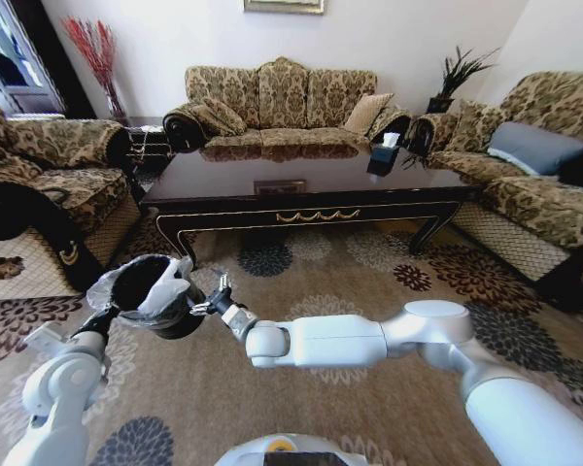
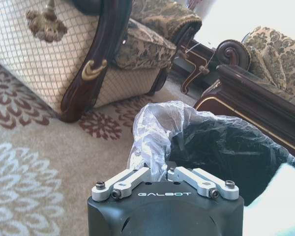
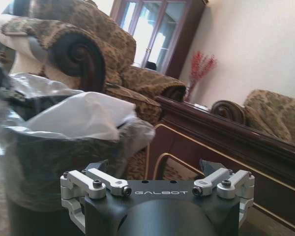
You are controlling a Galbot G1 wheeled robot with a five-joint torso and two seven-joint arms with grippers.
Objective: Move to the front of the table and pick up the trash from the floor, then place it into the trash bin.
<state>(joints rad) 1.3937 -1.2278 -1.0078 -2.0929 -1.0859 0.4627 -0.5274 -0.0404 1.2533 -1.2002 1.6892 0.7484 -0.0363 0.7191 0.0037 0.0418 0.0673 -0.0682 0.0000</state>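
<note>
Left hand (image 2: 164, 173) grips the trash bin's liner while the right hand (image 1: 221, 296) hangs released beside the rim.

Seen from the head, the trash bin (image 1: 160, 316) is held up over the floor (image 1: 369, 267) in front of the robot, well short of the worktop (image 1: 301, 184), which stands beyond it among the patterned sofas. In the left wrist view the left hand's fingers are pinched together on a bunched fold of the clear liner (image 2: 157, 128) at the bin's edge. Bunched white plastic (image 3: 83, 118) lies across part of the bin's mouth, resting on the rim. The right hand's fingers are spread apart, holding nothing, close to the bin's side in the right wrist view.
</note>
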